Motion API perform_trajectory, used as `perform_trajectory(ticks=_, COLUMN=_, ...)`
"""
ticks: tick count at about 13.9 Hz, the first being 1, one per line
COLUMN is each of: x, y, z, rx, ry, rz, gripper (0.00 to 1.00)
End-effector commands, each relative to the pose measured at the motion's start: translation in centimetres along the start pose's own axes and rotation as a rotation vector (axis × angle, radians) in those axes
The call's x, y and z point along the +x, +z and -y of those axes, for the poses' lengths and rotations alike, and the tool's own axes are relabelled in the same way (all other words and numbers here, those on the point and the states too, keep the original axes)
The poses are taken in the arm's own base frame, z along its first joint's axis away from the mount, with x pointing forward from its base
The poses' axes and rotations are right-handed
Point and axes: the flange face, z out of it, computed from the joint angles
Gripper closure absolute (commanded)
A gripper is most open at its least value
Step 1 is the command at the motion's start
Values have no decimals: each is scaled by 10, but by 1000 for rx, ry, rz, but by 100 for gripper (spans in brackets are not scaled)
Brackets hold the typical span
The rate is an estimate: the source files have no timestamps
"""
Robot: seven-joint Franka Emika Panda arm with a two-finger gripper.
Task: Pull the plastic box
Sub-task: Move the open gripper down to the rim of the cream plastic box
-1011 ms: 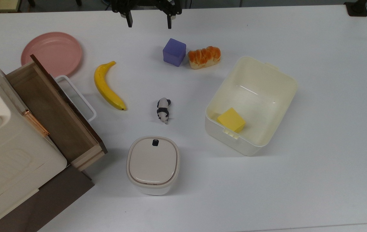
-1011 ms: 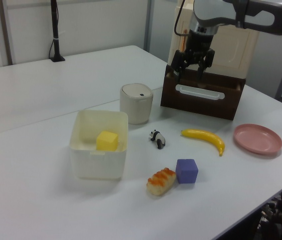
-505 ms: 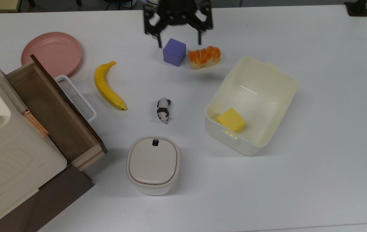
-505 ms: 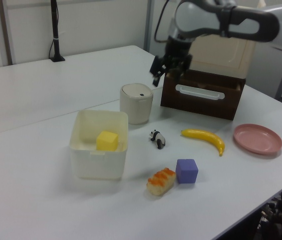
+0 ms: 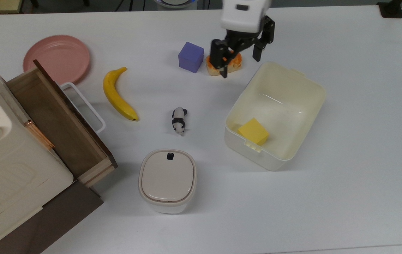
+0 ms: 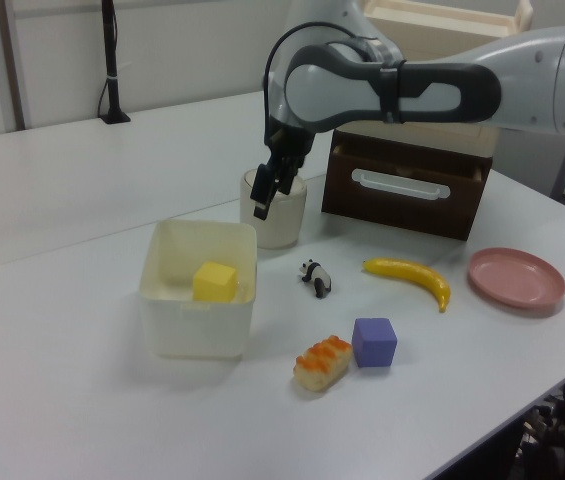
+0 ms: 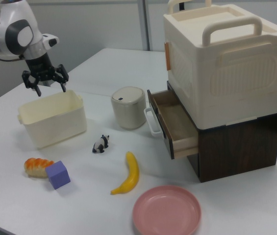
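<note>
The plastic box (image 5: 257, 157) is a cream-white lidless tub on the white table, at the top view's right of centre, with a yellow cube (image 5: 253, 131) inside near its front corner. My gripper (image 5: 240, 67) hangs open and empty just off the box's upper left corner in the top view, over the bread (image 5: 235, 62). In the left view the gripper (image 6: 271, 197) hovers in front of the lidded container. Seen from the right view, the gripper (image 7: 51, 90) sits above the back edge of the box (image 7: 55, 125).
A purple cube (image 5: 191, 57) lies beside the bread. A banana (image 5: 118, 95), a toy panda (image 5: 178, 120), a lidded rounded container (image 5: 167, 180) and a pink plate (image 5: 57, 58) lie to the top view's left. The cabinet's wooden drawer (image 5: 56, 120) stands open.
The gripper has travelled from the table's far edge to the top view's right and down, ending by the box's corner. The box and the other objects have not moved.
</note>
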Motion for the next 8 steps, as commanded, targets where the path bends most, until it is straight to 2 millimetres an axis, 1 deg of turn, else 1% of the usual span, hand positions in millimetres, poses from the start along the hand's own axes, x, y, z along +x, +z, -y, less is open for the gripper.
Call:
perform_trajectory(ticks=1, x=9, y=10, z=11, rx=-13, ry=-211, rz=11, gripper=0)
perform_trajectory(ticks=3, x=12, y=35, z=10, rx=-7, ry=-290, rz=50, gripper=0)
perform_trajectory(ticks=4, x=12, y=44, z=10, rx=-3, ry=-296, rz=63, gripper=0)
perform_trajectory(ticks=5, x=15, y=63, z=14, rx=5, ry=-305, rz=88, gripper=0)
perform_trajectory(ticks=6, x=18, y=73, z=23, rx=3, ry=-326, rz=105, gripper=0)
perform_trajectory(ticks=8, x=26, y=89, z=27, rx=-18, ry=-334, rz=82, gripper=0)
